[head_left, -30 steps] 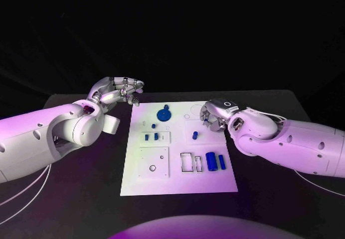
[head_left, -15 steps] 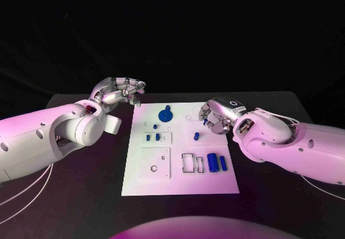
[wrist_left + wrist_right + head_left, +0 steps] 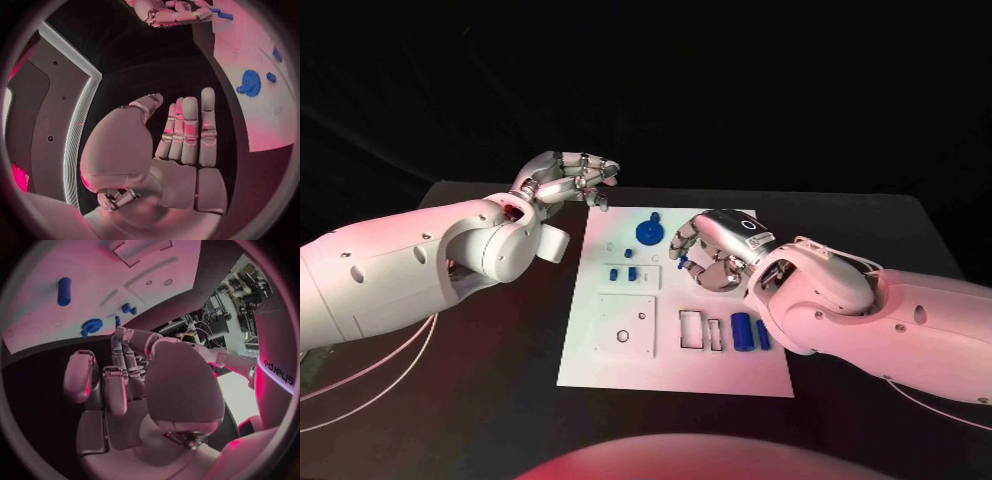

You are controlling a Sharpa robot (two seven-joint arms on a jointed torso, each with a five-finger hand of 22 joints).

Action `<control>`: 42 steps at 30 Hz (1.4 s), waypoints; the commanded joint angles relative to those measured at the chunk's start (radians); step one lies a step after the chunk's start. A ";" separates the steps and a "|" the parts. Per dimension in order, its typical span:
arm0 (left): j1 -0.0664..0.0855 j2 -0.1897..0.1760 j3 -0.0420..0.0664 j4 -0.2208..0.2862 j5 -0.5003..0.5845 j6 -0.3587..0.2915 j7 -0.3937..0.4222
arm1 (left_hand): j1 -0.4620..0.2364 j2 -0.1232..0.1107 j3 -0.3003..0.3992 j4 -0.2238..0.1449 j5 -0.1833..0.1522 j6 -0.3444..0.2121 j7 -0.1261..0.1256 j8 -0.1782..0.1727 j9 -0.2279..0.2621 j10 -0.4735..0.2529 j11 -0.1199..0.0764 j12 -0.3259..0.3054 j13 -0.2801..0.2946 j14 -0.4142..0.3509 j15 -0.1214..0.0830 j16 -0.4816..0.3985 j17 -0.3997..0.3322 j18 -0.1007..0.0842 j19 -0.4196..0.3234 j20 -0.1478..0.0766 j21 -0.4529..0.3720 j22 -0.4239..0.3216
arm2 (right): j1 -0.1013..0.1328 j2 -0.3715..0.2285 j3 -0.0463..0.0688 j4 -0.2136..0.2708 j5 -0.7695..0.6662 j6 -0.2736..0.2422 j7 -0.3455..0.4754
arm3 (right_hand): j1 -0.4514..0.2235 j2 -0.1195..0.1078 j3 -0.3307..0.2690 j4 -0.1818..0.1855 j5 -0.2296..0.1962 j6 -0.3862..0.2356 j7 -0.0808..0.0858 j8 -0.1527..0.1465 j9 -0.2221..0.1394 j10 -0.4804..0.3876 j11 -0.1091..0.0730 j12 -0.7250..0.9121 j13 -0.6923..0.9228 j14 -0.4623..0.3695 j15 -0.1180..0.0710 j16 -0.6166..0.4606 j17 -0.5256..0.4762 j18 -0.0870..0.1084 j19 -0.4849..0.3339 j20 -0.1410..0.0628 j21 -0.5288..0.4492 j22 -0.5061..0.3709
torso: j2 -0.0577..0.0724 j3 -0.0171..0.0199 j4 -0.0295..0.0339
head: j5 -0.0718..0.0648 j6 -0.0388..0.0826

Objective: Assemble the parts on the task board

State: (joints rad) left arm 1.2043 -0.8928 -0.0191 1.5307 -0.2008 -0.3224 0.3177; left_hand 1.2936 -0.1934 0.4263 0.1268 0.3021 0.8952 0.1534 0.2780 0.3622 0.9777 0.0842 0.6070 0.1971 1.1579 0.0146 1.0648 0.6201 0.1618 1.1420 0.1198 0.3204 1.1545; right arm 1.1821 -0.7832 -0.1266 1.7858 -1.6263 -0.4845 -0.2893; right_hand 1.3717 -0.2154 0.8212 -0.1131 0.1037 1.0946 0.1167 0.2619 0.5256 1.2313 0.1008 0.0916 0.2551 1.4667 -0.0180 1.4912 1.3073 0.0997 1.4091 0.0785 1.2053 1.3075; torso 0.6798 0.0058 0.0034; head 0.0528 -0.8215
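On the white task board (image 3: 678, 365), at its twelve o'clock end, lies your blue gear (image 3: 649, 232): light, rigid, likely slick, so pinch its rim. Right hand (image 3: 708, 258) hovers curled, holding a small blue part; left hand (image 3: 568, 178) curled, empty.

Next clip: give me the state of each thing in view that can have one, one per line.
left hand: fingers curled, holding nothing, raised beyond the board's far left corner
right hand: over the middle of the board; holding a small blue part
task board: lying flat on the table
blue gear: on the board's far end
blue cylinders: lying side by side near the board's right edge
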 commanded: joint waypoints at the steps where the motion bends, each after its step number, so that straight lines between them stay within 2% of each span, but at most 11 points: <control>1: 0.000 0.010 0.001 -0.002 0.007 0.017 0.010 | 0.006 0.002 0.002 -0.004 0.006 -0.005 0.000 -0.003 -0.001 -0.009 0.000 -0.005 -0.001 0.001 0.001 -0.002 0.001 0.017 0.006 0.001 -0.005 -0.001 | -0.015 0.024 0.000 -0.008 0.002 -0.007 0.031 | 0.000 0.012 0.004 0.001 0.004 0.004 -0.001 -0.003 0.001 0.059 -0.048 0.004 0.015 0.064 -0.008 0.002 0.065 -0.012 -0.001 -0.003 -0.003 0.067 | -0.001 -0.0006 0.0004 | 0.028 -0.007; 9: 0.000 0.025 0.001 -0.011 0.007 0.019 0.009 | 0.006 0.003 0.002 -0.004 0.007 -0.005 0.000 -0.003 -0.001 -0.010 0.000 -0.005 -0.001 0.001 0.001 -0.002 0.002 0.017 0.006 0.001 -0.005 -0.001 | -0.049 0.077 -0.005 -0.059 -0.006 -0.034 0.056 | -0.001 0.012 0.005 0.001 0.006 0.004 -0.001 -0.003 0.001 0.059 -0.048 0.003 0.015 0.064 -0.008 0.001 0.064 -0.012 -0.002 -0.003 -0.006 0.066 | -0.001 0.0000 0.0004 | 0.059 -0.020; 12: 0.000 0.030 0.001 -0.013 0.006 0.020 0.009 | 0.006 0.003 0.002 -0.004 0.007 -0.005 0.000 -0.003 -0.001 -0.010 0.000 -0.005 -0.001 0.001 0.001 -0.002 0.002 0.017 0.006 0.001 -0.005 -0.001 | -0.066 0.093 -0.007 -0.077 -0.004 -0.049 0.065 | -0.002 0.012 0.005 0.001 0.007 0.004 0.000 -0.003 0.001 0.059 -0.048 0.003 0.015 0.063 -0.008 0.001 0.064 -0.012 -0.001 -0.003 -0.005 0.067 | 0.000 0.0001 0.0025 | 0.069 -0.024; 15: 0.000 0.033 0.001 -0.015 0.006 0.021 0.009 | 0.007 0.004 0.002 -0.004 0.008 -0.005 0.000 -0.003 -0.001 -0.010 0.001 -0.005 -0.002 0.001 0.001 -0.002 0.002 0.017 0.006 0.001 -0.005 -0.001 | -0.081 0.105 -0.008 -0.087 0.001 -0.065 0.074 | -0.004 0.012 0.004 0.001 0.007 0.004 0.000 -0.003 0.001 0.059 -0.048 0.003 0.016 0.064 -0.007 0.002 0.065 -0.012 -0.002 -0.003 -0.005 0.066 | 0.000 0.0011 0.0002 | 0.077 -0.027; 19: 0.000 0.036 0.001 -0.016 0.005 0.024 0.009 | 0.006 0.005 0.002 -0.003 0.008 -0.005 0.000 -0.003 -0.001 -0.010 0.001 -0.005 -0.002 0.001 0.001 -0.002 0.001 0.017 0.007 0.001 -0.005 -0.001 | -0.106 0.121 -0.008 -0.096 0.003 -0.082 0.088 | -0.004 0.012 0.004 0.001 0.007 0.004 0.000 -0.004 0.001 0.059 -0.048 0.003 0.016 0.064 -0.007 0.001 0.064 -0.012 -0.002 -0.003 -0.006 0.066 | -0.001 0.0004 -0.0011 | 0.077 -0.032; 24: 0.000 0.037 0.001 -0.019 0.005 0.025 0.008 | 0.006 0.005 0.002 -0.003 0.008 -0.005 0.000 -0.003 -0.001 -0.010 0.001 -0.005 -0.002 0.001 0.001 -0.002 0.001 0.017 0.007 0.001 -0.005 -0.001 | -0.121 0.134 -0.010 -0.105 0.002 -0.081 0.093 | -0.005 0.012 0.004 0.001 0.007 0.004 0.000 -0.004 0.002 0.059 -0.048 0.002 0.016 0.064 -0.007 0.002 0.066 -0.012 -0.002 -0.003 -0.006 0.066 | 0.000 0.0017 0.0006 | 0.081 -0.036; 35: 0.000 0.038 0.000 -0.020 0.004 0.026 0.007 | 0.004 0.006 0.001 -0.001 0.008 -0.004 0.000 -0.002 -0.001 -0.011 0.001 -0.005 -0.002 0.000 0.002 -0.002 0.001 0.017 0.007 0.001 -0.006 -0.001 | -0.143 0.155 -0.015 -0.126 0.003 -0.053 0.094 | -0.006 0.011 0.004 0.001 0.007 0.005 0.000 -0.004 0.002 0.060 -0.048 0.002 0.017 0.064 -0.007 0.002 0.065 -0.011 -0.004 -0.003 -0.008 0.065 | 0.000 0.0011 -0.0006 | 0.092 -0.048; 42: 0.000 0.036 0.000 -0.021 0.003 0.028 0.005 | 0.004 0.006 0.001 -0.001 0.008 -0.004 0.000 -0.002 -0.001 -0.011 0.001 -0.005 -0.002 0.000 0.002 -0.002 0.001 0.017 0.007 0.001 -0.006 -0.001 | -0.153 0.162 -0.017 -0.134 0.003 -0.042 0.096 | -0.007 0.012 0.004 0.001 0.008 0.005 0.000 -0.004 0.002 0.060 -0.048 0.001 0.017 0.064 -0.007 0.002 0.065 -0.011 -0.004 -0.003 -0.010 0.065 | -0.001 0.0005 0.0004 | 0.092 -0.051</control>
State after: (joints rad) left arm 1.2043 -0.8577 -0.0194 1.5089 -0.2002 -0.3121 0.3173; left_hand 1.2936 -0.1934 0.4263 0.1268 0.3057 0.8953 0.1533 0.2780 0.3622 0.9742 0.0877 0.6070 0.1965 1.1578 0.0147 1.0648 0.6203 0.1618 1.1419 0.1197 0.3204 1.1547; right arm 1.0304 -0.6229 -0.1431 1.6529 -1.6183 -0.5459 -0.2037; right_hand 1.3648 -0.2092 0.8193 -0.1146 0.1084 1.0945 0.1167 0.2620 0.5262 1.2314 0.1008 0.0867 0.2337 1.4666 -0.0180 1.4912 1.3073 0.0997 1.4091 0.0786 1.2016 1.3079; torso 0.6796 0.0066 0.0033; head 0.1456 -0.8723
